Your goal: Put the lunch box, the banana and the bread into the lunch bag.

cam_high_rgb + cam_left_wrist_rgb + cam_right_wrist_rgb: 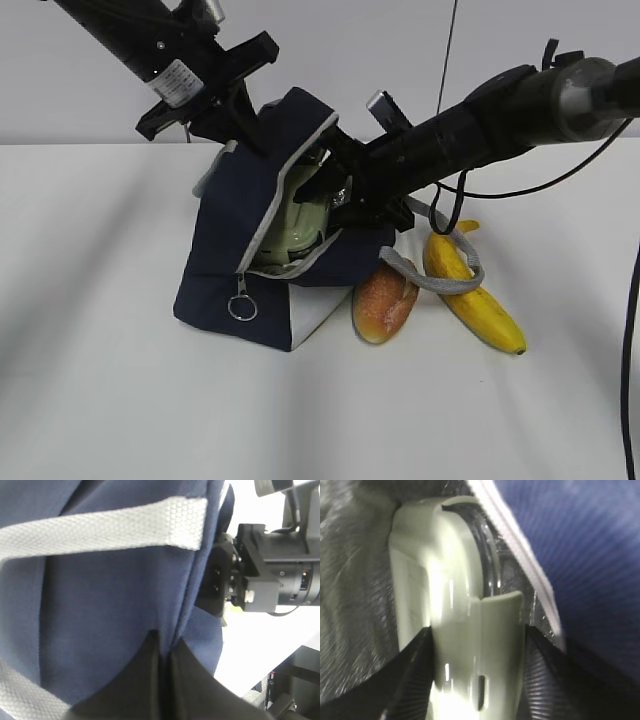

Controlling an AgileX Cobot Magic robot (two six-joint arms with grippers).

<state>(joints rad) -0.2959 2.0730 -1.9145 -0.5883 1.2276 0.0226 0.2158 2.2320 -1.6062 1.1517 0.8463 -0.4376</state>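
On the white counter (120,400), in the exterior view, the lunch bag (240,270) stands tipped with its zipped mouth gaping toward the right. The left gripper (240,125) comes down onto the bag's upper back edge and seems to be holding it open. The right gripper (335,195) reaches into the mouth, and the pale green lunch box (300,225) shows just inside, at its fingers. The bread (384,300) lies on the counter below and outside the right arm, against the bag's front corner under a grey strap (440,280); the banana (475,295) lies just beyond it, further from the bag.

In the left wrist view, the two dark fingers (135,680) press together with a fold of navy fabric (100,605) pinched between them, so they are clamped on the bag. A grey strap crosses above them, and the right arm's hardware sits off to the side.

In the right wrist view, the fingers (405,680) sit either side of the lunch box (455,630), pressed to its lid and clip tab, clamped on it. Silvery lining (350,580) surrounds the box beyond the fingers, so it is already within the bag.

The step in hand looks like seating the lunch box. Next, I judge, the right fingers should release and back out without dragging the box or catching the zipper edge, while the left keeps the mouth open for the bread and banana.
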